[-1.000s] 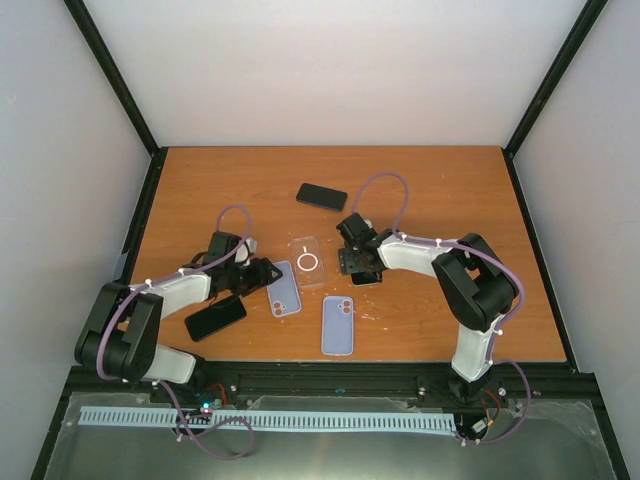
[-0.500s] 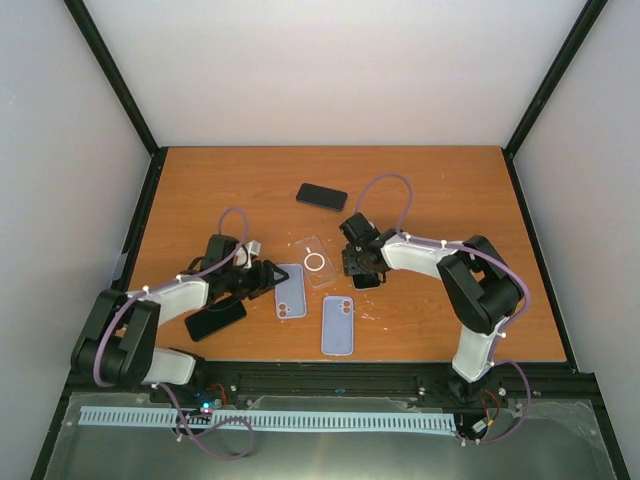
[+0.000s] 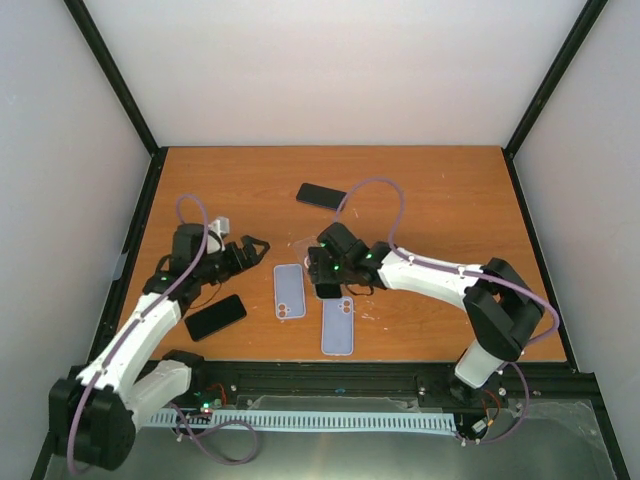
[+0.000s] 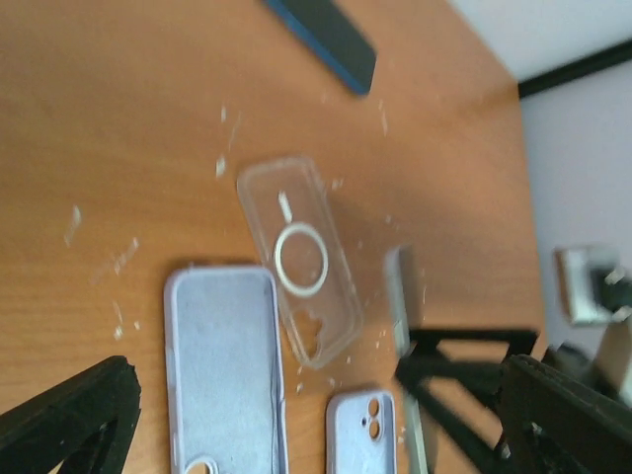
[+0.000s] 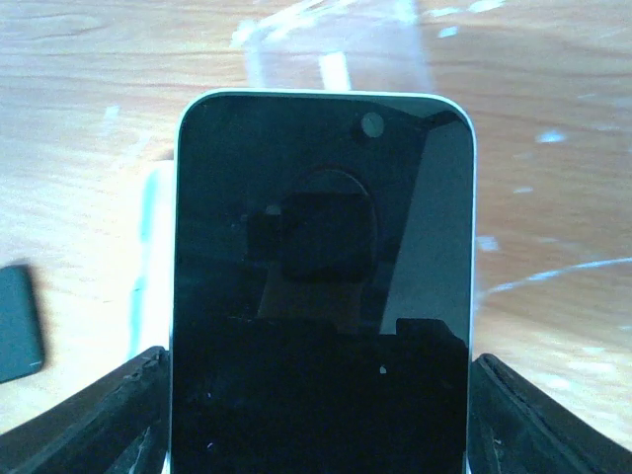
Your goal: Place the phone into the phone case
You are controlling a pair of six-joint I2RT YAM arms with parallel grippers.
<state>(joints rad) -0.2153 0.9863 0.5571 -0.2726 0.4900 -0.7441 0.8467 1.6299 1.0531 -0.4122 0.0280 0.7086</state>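
Two arms work over the orange table (image 3: 450, 200). The right gripper (image 3: 324, 270) holds the phone (image 5: 323, 286). In its wrist view the dark screen with a white rim fills the space between the two black fingers (image 5: 99, 425). Each finger sits against a long edge near the phone's lower end, and the rest of the phone reaches out past the fingertips. The phone is off the table; the left wrist view shows it edge-on and tilted, as a pale strip. From above it sits under the gripper, just right of the lilac case (image 3: 289, 291). The clear case (image 4: 299, 259), ring mark on its back, lies flat just beyond the phone's far end in the right wrist view and is mostly hidden by the gripper from above. The lilac case lies flat, hollow side up, with its camera cut-out toward the arm bases. Cannot tell whether the phone touches any case. The left gripper (image 3: 256, 251) hovers left of the lilac case, its fingers (image 4: 69, 415) spread wide with nothing between them; the cases lie ahead of it, apart from the fingertips. Also on the table are a second lilac case (image 3: 338, 326), on the near side of the held phone; a dark phone (image 3: 321, 196) toward the far side; and a second dark phone (image 3: 215, 317) beside the left arm.
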